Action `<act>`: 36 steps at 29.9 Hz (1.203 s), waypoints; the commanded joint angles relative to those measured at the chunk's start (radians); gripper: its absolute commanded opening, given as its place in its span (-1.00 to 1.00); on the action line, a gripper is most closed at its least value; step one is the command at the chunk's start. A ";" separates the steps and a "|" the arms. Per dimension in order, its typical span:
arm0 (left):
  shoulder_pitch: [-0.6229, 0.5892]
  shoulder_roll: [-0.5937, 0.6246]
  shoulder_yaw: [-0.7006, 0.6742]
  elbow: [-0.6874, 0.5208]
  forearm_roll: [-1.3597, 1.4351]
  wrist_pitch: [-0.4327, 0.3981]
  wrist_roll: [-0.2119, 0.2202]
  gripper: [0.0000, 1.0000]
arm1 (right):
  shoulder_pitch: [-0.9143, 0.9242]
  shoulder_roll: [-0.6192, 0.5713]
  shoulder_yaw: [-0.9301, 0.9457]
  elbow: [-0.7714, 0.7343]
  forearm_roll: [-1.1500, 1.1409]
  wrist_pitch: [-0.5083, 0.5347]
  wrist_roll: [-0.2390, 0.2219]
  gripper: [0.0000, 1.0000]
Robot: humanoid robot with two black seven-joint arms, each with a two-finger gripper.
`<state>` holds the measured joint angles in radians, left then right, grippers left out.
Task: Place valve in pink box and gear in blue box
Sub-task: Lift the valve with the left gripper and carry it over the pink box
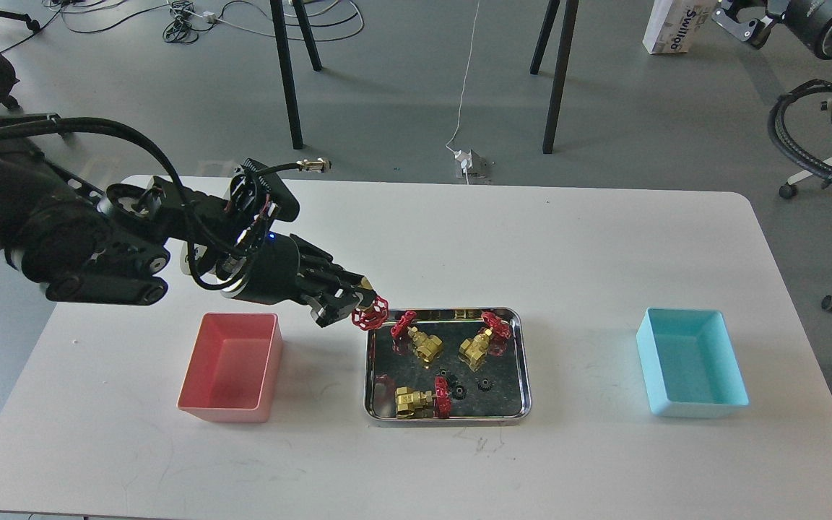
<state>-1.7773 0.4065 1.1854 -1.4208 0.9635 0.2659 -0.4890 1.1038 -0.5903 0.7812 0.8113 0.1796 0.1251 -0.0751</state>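
My left gripper [355, 302] is shut on a valve [370, 313] and holds it in the air just left of the steel tray's [524, 375] far left corner; the red handwheel shows and the brass body is mostly hidden by the fingers. Three more valves lie in the tray [421, 341], [483, 341], [419, 401]. Four tiny black gears [461, 391] lie between them. The pink box [232, 365], with nothing in it, is below left of the gripper. The blue box [690, 372], also with nothing in it, is at the far right. My right gripper [736, 14] is raised at the top right, partly cut off.
The white table [568, 253] carries the tray in the middle and a box on each side. Beyond it are table legs, cables on the floor and a wheeled stand at the right.
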 commanded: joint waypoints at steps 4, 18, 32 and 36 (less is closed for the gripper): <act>-0.019 0.257 0.006 -0.056 0.158 0.009 0.000 -0.77 | 0.031 0.015 -0.003 0.002 0.000 -0.024 0.001 1.00; 0.211 0.367 -0.027 0.039 0.279 0.024 0.000 -0.77 | 0.016 0.041 -0.005 0.000 0.000 -0.022 0.005 1.00; 0.358 0.319 -0.102 0.166 0.277 0.023 0.000 -0.77 | -0.012 0.032 0.000 0.003 0.000 -0.021 0.003 1.00; 0.418 0.281 -0.104 0.264 0.277 0.021 0.000 -0.77 | -0.016 0.032 0.001 0.003 0.000 -0.021 0.003 1.00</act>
<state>-1.3992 0.7095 1.0820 -1.2168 1.2414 0.2887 -0.4889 1.0906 -0.5585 0.7819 0.8146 0.1797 0.1044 -0.0721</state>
